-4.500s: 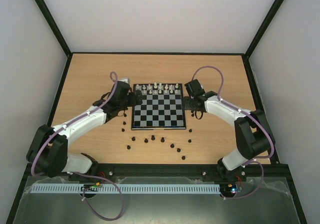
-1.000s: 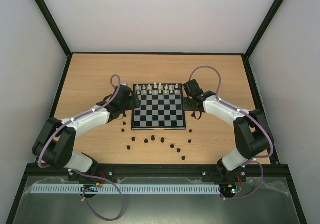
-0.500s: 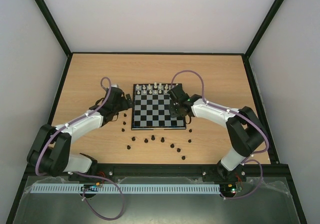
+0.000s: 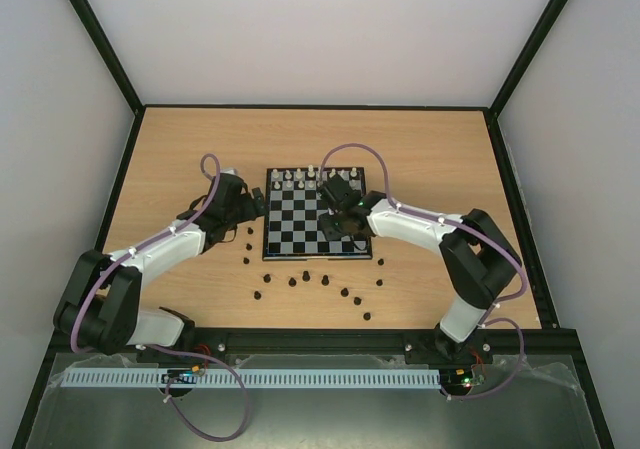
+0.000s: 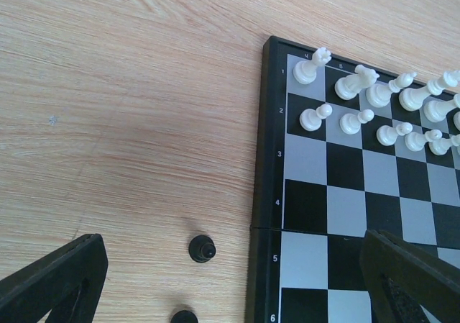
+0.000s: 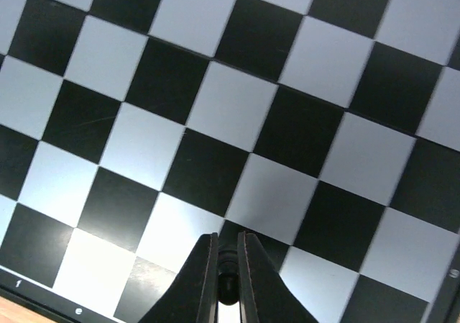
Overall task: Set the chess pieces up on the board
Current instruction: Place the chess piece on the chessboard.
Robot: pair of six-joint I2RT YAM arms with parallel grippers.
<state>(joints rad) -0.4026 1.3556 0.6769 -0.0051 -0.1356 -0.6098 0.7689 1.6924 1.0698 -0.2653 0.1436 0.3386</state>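
The board (image 4: 300, 231) lies at the table's middle, with white pieces (image 4: 310, 178) along its far rows. Several loose black chess pieces (image 4: 306, 276) are scattered on the wood in front of it and to its left. My right gripper (image 4: 336, 225) hovers over the board's right half. In the right wrist view the right gripper (image 6: 228, 265) is shut on a small black chess piece (image 6: 228, 285), above the checks near the board's (image 6: 230, 107) edge. My left gripper (image 5: 230, 294) stands open, straddling the board's (image 5: 309, 165) left border, a black piece (image 5: 202, 249) lying between its fingers (image 5: 57, 280).
A second black piece (image 5: 184, 316) lies at the bottom edge of the left wrist view. White pieces (image 5: 345, 103) fill the board's corner ranks there. Dark frame rails (image 4: 120, 189) bound the table at the sides and back. Bare wood (image 4: 440, 159) surrounds the board.
My right arm has swung left from beside the board's right edge to over the board, still shut on its piece. The left gripper drew back slightly to the left, then held still.
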